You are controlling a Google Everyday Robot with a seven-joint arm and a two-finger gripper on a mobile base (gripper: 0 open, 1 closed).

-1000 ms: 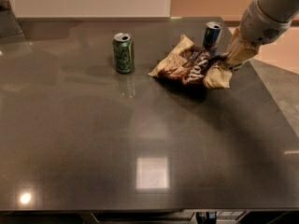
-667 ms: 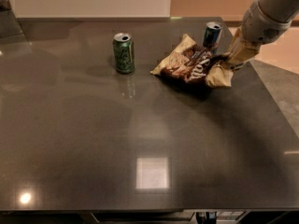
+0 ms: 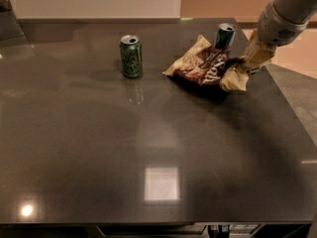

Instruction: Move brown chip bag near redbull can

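Note:
The brown chip bag (image 3: 205, 67) lies on the dark table (image 3: 148, 143) at the back right, with cream ends and white script showing. The redbull can (image 3: 224, 35) stands upright right behind it, touching or nearly touching the bag. My gripper (image 3: 246, 66) comes in from the upper right and sits at the bag's right cream end, which bunches up against it.
A shorter green can (image 3: 131, 56) stands upright to the left of the bag. The table's right edge (image 3: 292, 113) runs close to the bag and my arm (image 3: 282, 19). A white wall panel is behind the table.
The bag and my gripper have shifted slightly up and toward the redbull can. The green can has not moved.

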